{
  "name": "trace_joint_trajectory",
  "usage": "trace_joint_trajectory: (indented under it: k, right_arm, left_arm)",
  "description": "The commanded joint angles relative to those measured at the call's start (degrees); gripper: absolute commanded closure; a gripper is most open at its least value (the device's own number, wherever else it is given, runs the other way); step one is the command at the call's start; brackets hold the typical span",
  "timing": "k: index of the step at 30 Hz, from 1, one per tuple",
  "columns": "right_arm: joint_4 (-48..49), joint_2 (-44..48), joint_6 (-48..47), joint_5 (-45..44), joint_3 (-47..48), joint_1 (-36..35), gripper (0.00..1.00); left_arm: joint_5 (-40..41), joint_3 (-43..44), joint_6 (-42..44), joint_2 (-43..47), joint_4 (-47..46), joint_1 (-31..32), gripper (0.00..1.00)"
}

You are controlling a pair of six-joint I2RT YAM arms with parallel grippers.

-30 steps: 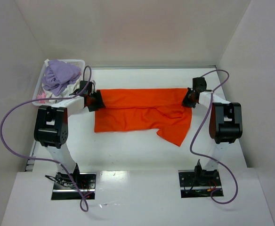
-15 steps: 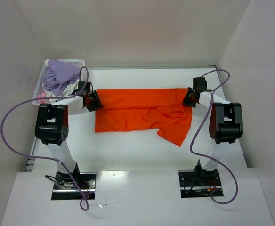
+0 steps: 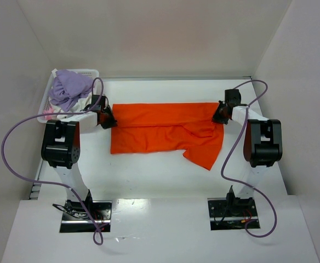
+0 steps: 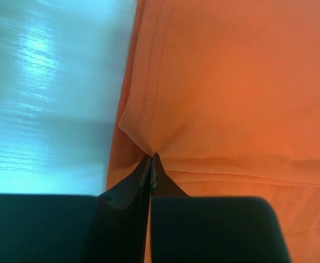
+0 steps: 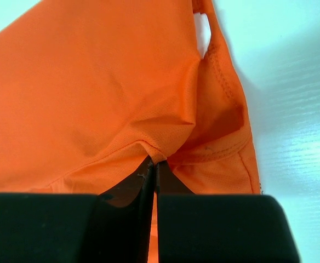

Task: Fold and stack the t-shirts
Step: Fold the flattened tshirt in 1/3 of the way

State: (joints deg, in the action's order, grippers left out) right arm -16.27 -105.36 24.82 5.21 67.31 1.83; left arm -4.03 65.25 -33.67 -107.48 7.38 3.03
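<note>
Against one second ago: left jaws then spread beside the left edge of the orange t-shirt (image 3: 165,129), now pressed together and pinching a small peak of that cloth right next to its stitched edge, as shown by the left wrist view. Shifted also a little to the left, toward the basket (image 3: 92,71). Same place and same pinch for the right jaws: tips closed on a fold of orange cloth at the right side, close to a curved seam. Almost no change in the outline of the shirt itself.

Spread flat on the table (image 3: 149,175), in its far half, between the two wrists. Far edge nearly straight from one side to the other. Near edge uneven, with a wrinkled flap reaching closer at the right side.

Counted:
- One orange t-shirt on the table.
- One white lattice basket at the far left corner of the table.
- Inside it, one lilac garment (image 3: 69,87) on top, with bits of white and pink cloth under it; number of those pieces not possible to tell.
- Two arms: left arm (image 3: 60,147) and right arm (image 3: 264,143).
- Two purple cables (image 3: 5,148), one for each arm.
</note>
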Motion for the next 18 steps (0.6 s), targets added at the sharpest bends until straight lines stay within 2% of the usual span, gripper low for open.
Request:
trace_joint_trajectory:
  k: [1, 3, 4, 7, 8, 9, 12, 15, 18]
  right_arm:
    - [1.16, 1.65, -0.3, -0.81, 2.92, 0.55, 0.95]
    - [1.16, 1.65, -0.3, -0.82, 2.92, 0.55, 0.92]
    - [1.16, 1.65, -0.3, -0.82, 2.92, 0.55, 0.92]
    - [1.16, 1.65, -0.3, -0.82, 2.92, 0.55, 0.89]
    - [1.16, 1.65, -0.3, -0.82, 2.92, 0.55, 0.89]
    - [1.16, 1.65, -0.3, -0.82, 2.92, 0.55, 0.89]
    - [1.16, 1.65, -0.3, -0.29, 2.92, 0.55, 0.89]
    - [1.16, 1.65, -0.3, -0.29, 2.92, 0.55, 0.89]
    - [1.16, 1.65, -0.82, -0.29, 2.92, 0.55, 0.89]
  left_arm:
    - [1.48, 2.24, 0.45, 2.1, -0.17, -0.74, 0.98]
    - [1.48, 2.25, 0.98, 1.49, 0.36, -0.74, 0.91]
    - [1.48, 2.25, 0.98, 1.49, 0.36, -0.74, 0.78]
    - [0.96, 1.72, 0.45, 1.49, -0.17, -0.74, 0.62]
    - [0.35, 1.72, 0.45, 1.49, -0.17, -0.74, 0.53]
    - [0.34, 1.72, 0.45, 1.49, -0.87, -0.74, 0.49]
    - [-1.06, 1.72, 0.45, 0.87, -1.39, -0.74, 0.47]
    - [-1.59, 2.25, 0.45, 0.34, -1.92, -0.74, 0.53]
    - [-2.21, 2.25, -0.17, -0.18, -2.63, -0.74, 0.63]
